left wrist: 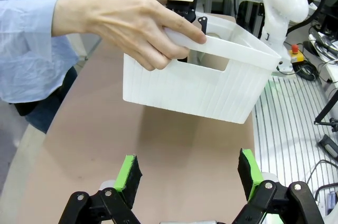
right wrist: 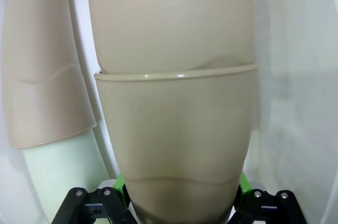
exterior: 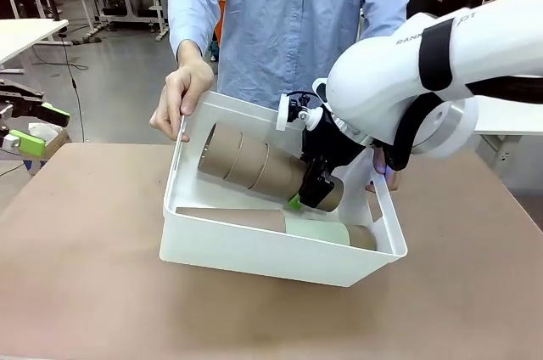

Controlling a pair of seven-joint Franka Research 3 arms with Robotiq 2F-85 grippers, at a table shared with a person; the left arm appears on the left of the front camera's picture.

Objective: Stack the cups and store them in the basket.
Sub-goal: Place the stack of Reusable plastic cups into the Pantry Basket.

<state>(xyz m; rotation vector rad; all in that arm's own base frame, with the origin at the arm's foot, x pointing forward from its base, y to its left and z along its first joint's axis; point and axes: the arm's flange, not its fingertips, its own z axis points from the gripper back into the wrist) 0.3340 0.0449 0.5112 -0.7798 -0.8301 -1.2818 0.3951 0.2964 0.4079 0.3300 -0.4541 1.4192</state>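
Observation:
A person's hand [exterior: 182,92] holds the white basket [exterior: 254,250] tilted up at its far rim. My right gripper [exterior: 310,190] reaches into it, shut on the wide end of a stack of tan-brown cups [exterior: 246,160] lying lengthwise. In the right wrist view this stack [right wrist: 174,102] rises between my gripper's [right wrist: 179,200] green pads. A second stack lies along the basket's near wall, with brown cups [exterior: 229,218] nested with a mint-green cup [exterior: 316,229]; it shows as brown [right wrist: 42,76] over mint [right wrist: 63,176]. My left gripper [left wrist: 188,174] hangs open, well short of the basket [left wrist: 211,94].
The brown table [exterior: 85,292] has free room around the basket. The person stands at the far side, a hand [left wrist: 132,28] gripping the basket's rim. My left gripper [exterior: 34,126] stays at the table's far-left edge. Other tables and cabling lie beyond.

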